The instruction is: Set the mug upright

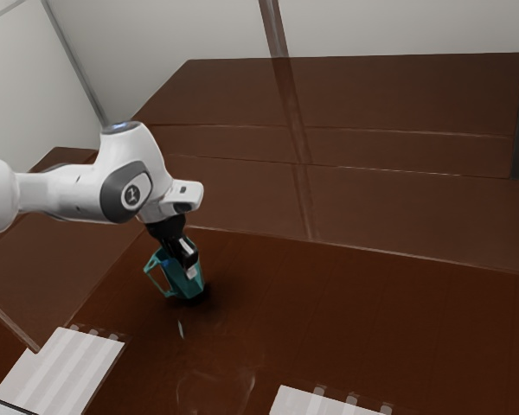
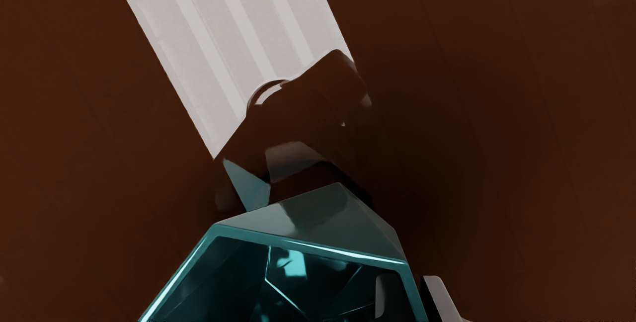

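Note:
The gripper [image 1: 189, 262] points down at the teal mug [image 1: 186, 286] in the exterior view. Its handle sticks out toward the exterior view's left, and the mug's lower end is close to the tabletop, with the body leaning slightly; contact with the table cannot be told. In the wrist view, the angular rim of the mug [image 2: 318, 250] faces the camera, its opening toward my hand. One finger of the gripper [image 2: 416, 296] is inside the mug and the other outside, closed on the wall between them.
The brown table [image 1: 372, 320] extends around the mug. A pale striped patch [image 1: 60, 367] lies at the exterior view's lower left, another [image 1: 320, 403] along the lower edge. Brown raised panels [image 1: 398, 207] stand behind.

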Robot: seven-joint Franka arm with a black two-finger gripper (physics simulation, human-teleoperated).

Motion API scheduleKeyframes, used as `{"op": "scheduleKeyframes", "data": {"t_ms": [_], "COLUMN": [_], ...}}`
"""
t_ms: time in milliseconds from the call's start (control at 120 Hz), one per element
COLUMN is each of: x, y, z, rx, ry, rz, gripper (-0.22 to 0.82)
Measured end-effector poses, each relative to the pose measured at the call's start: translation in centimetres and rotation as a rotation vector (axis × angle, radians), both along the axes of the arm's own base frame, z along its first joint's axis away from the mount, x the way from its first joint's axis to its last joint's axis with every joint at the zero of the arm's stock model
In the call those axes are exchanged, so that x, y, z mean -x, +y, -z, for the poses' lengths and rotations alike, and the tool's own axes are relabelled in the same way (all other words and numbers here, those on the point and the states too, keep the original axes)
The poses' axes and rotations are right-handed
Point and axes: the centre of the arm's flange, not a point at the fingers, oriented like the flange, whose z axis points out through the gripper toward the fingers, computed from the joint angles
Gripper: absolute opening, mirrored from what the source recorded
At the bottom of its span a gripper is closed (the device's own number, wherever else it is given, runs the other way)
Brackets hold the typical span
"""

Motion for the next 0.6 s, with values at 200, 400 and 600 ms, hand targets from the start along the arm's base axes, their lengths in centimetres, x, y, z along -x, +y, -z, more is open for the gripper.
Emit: {"op": "scheduleKeyframes", "data": {"t_ms": [200, 400, 600], "x": [1.6, 2.6, 3.1], "y": [-1.6, -2.6, -3.9], "z": [0.8, 1.5, 2.0], "rx": [-0.035, -0.105, -0.186], "ry": [0.023, 0.033, 0.031], "rz": [-0.023, -0.024, -0.007], "gripper": [-0.18, -0.18, -0.18]}}
